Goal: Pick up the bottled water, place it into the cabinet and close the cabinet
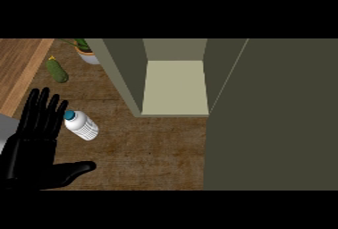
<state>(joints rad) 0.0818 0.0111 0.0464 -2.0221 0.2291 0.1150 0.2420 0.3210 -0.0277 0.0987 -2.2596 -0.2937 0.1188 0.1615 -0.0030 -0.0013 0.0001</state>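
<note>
A white water bottle with a blue cap lies on its side on the brown counter, left of the middle. My left hand stands at the lower left, fingers straight and up, thumb out to the right; its fingertips are right beside the bottle's cap. The olive cabinet stands open at the top centre, showing a pale inner shelf. Its open door fills the right side of the view. My right hand does not show.
A green cucumber lies at the upper left near a white plant pot. A lighter wooden strip runs along the far left. A grey patch sits at the left edge.
</note>
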